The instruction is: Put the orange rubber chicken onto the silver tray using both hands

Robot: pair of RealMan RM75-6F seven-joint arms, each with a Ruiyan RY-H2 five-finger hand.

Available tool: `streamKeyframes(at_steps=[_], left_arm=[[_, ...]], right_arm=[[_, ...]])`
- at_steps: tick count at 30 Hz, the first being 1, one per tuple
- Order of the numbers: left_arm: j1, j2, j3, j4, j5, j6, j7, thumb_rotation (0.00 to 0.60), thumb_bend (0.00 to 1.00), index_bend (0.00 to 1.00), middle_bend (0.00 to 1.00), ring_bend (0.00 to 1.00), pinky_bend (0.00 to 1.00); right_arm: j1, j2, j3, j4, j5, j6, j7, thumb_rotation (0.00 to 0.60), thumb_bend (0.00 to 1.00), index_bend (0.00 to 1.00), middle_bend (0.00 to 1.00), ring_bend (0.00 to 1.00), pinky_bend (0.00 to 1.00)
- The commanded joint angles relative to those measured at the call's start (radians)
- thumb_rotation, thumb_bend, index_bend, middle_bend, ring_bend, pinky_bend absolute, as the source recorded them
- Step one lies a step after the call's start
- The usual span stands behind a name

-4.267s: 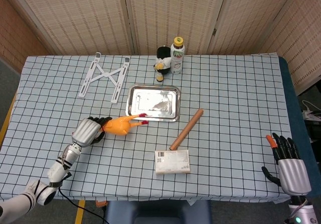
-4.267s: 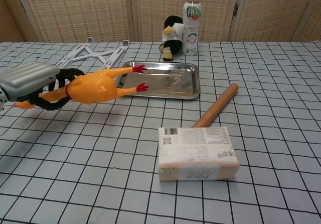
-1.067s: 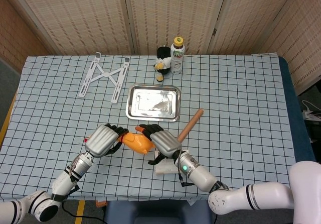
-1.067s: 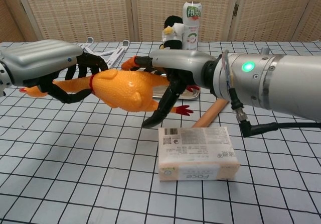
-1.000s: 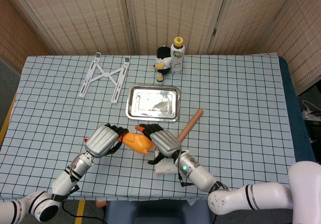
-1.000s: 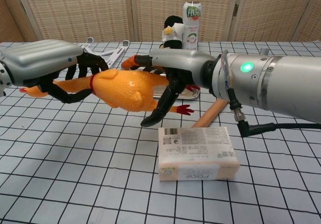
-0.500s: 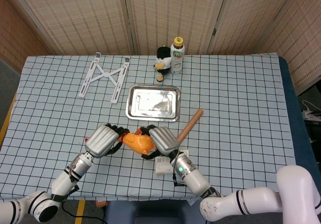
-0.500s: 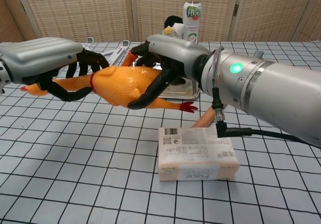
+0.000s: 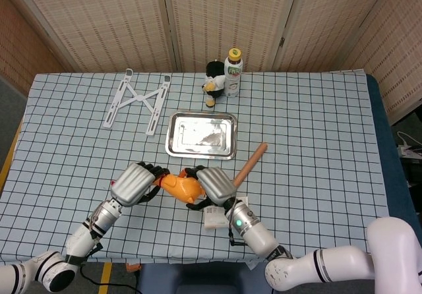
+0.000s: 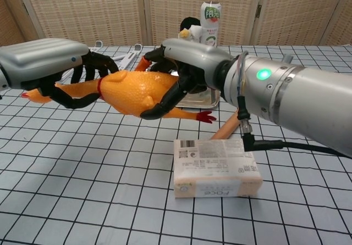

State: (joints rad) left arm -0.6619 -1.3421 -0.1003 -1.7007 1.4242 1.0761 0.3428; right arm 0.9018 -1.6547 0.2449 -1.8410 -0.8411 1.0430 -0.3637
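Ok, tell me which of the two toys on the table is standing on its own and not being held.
The black-and-white penguin plush, standing at the far edge beside the green-label bottle. The orange rubber chicken is gripped between the left hand and right hand.

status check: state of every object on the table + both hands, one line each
orange rubber chicken: off the table, held from both sides
left hand: grips the chicken's neck end
right hand: fingers wrapped around the chicken's body
silver tray: nothing on it, flat on the table
bottle: upright, capped
penguin toy: standing beside the bottle
wooden rod: lying flat
boxed pack: lying flat
white folding stand: lying flat
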Motion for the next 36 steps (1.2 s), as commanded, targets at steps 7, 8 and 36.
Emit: streamKeyframes(at_steps=[7,8,36], left_arm=[[-0.002,0.015,-0.011,0.004,-0.02,-0.009,-0.029,0.6,0.73,0.79,0.7,0.55,0.7],[-0.003,0.016,-0.012,0.007,-0.023,-0.012,-0.034,0.6,0.73,0.79,0.7,0.55,0.7],[-0.358,-0.477,-0.177,0.888,-0.183,-0.365,-0.366,0.6,0.73,0.78,0.71,0.56,0.7]], right_arm=[[-0.032,0.128,-0.053,-0.044,-0.103,-0.029,0.007,0.6,0.11,0.0,0.0,0.0,0.0],[-0.043,0.142,-0.059,-0.052,-0.126,-0.021,0.014,0.6,0.1,0.0,0.0,0.0,0.0],[-0.307,0.46,-0.205,0.099,-0.473,0.067,0.343,0.6,0.07,0.0,0.0,0.0,0.0]])
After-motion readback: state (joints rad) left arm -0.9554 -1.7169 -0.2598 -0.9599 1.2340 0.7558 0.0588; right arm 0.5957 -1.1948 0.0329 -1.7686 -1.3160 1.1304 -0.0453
